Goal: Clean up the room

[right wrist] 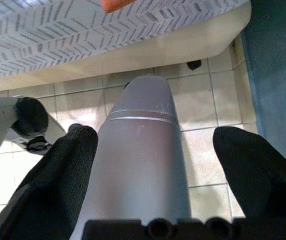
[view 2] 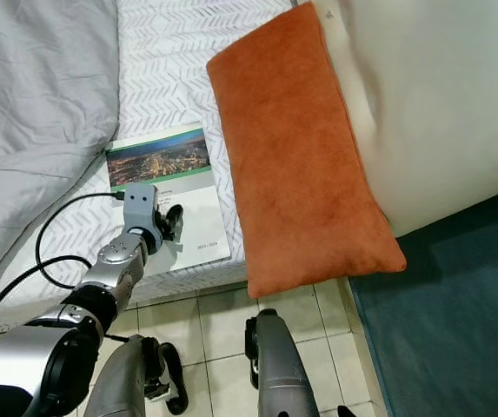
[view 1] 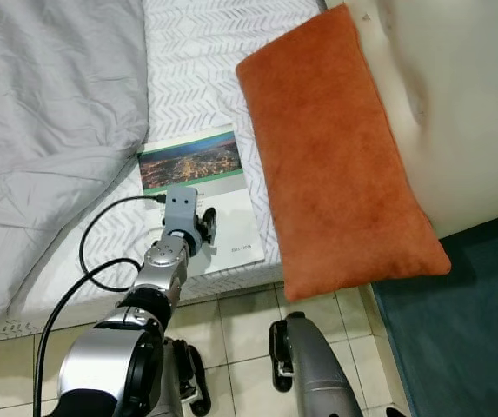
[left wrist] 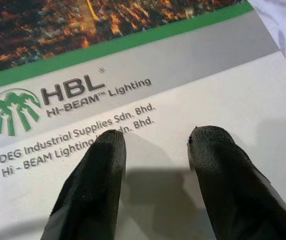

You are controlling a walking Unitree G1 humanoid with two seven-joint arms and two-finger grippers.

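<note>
Booklet (view 1: 203, 193) lies flat near the edge of the patterned bed (view 1: 198, 52), beside an orange pillow (view 1: 333, 156). Left gripper (left wrist: 155, 145) hovers over its white cover, fingers spread. Right gripper (right wrist: 152, 145) hangs over tiled floor (right wrist: 202, 125), fingers wide apart

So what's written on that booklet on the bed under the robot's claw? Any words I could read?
All on the booklet cover, under the left claw:
"HBL" with a registered mark, beside a green tree-like logo
"HI-BEAM Lighting"
"DEG Industrial Supplies Sdn. Bhd."
"Hi - BEAM Lighting ... dn. Bhd.", its middle hidden by a claw finger
The small print near the cover's lower corner in the head views looks like a range of years, too small to read exactly.
</note>
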